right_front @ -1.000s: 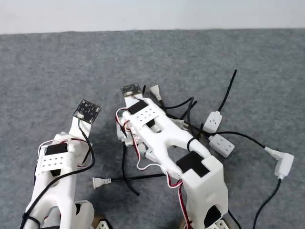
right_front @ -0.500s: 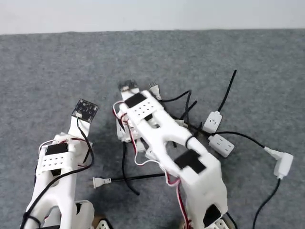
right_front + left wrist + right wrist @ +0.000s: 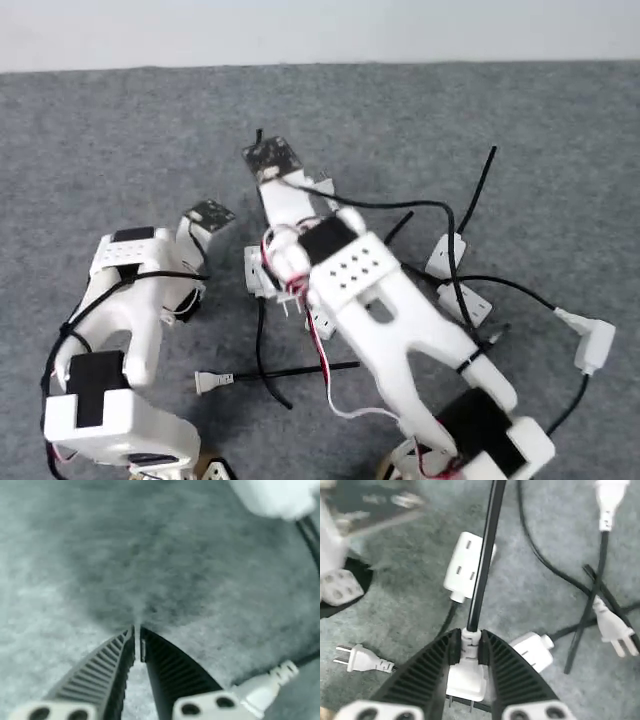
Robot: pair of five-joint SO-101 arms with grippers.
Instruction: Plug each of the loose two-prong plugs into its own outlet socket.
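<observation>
Right hand with plug now higher, above socket

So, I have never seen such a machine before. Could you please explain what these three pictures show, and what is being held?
These are two small white robot arms on a grey carpet: the left arm and the right arm. The high view looks down on both from a fixed camera. The other two pictures come from a little camera on each arm's wrist, looking along its gripper. On the carpet lie white plugs on black cords, such as the loose plug, and white sockets, such as this socket. The right gripper is shut on the held plug, whose cord runs out between the fingers. The left gripper is shut and holds nothing.
</observation>
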